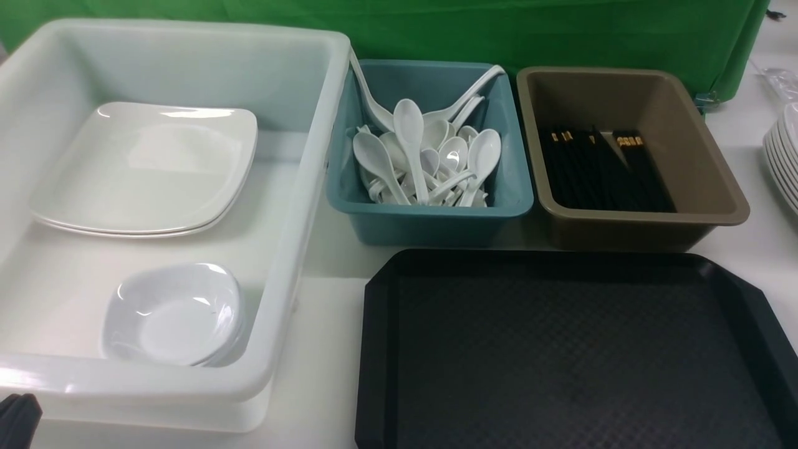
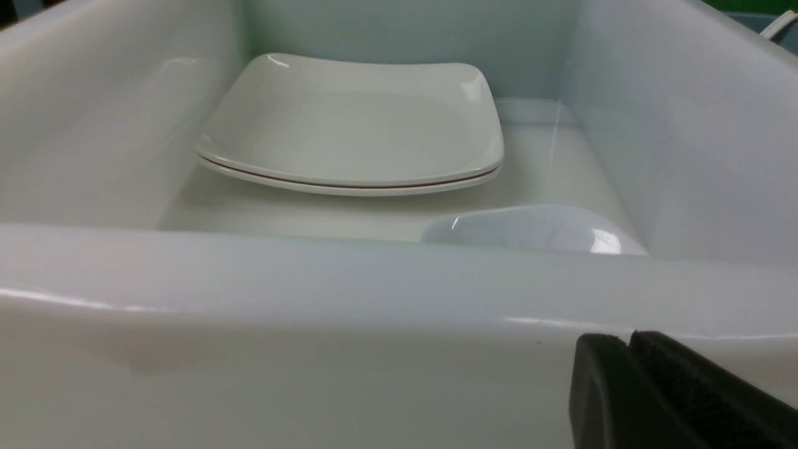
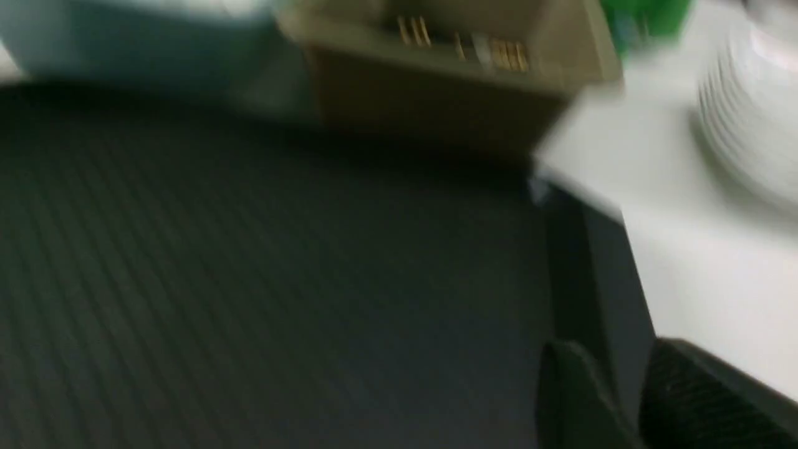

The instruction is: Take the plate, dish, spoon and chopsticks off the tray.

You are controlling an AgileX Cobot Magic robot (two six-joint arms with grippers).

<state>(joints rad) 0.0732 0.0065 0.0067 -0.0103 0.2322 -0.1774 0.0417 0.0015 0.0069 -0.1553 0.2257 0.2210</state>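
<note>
The black tray (image 1: pixel 561 349) lies bare at the front right; it also fills the blurred right wrist view (image 3: pixel 249 262). Two stacked white plates (image 1: pixel 149 168) lie in the white bin (image 1: pixel 293 206), also seen in the left wrist view (image 2: pixel 355 125). Small white dishes (image 1: pixel 174 315) sit nearer in that bin. Several white spoons (image 1: pixel 424 159) lie in the teal bin (image 1: pixel 436 218). Black chopsticks (image 1: pixel 601 168) lie in the brown bin (image 1: pixel 648 227). My left gripper (image 2: pixel 629 340) is shut and empty, low outside the white bin's near wall. My right gripper (image 3: pixel 614 365) is slightly open and empty over the tray's right rim.
A stack of white plates (image 1: pixel 785 156) stands at the table's far right edge. A green cloth (image 1: pixel 499 31) hangs behind the bins. The white tabletop (image 1: pixel 324 349) shows between the white bin and the tray.
</note>
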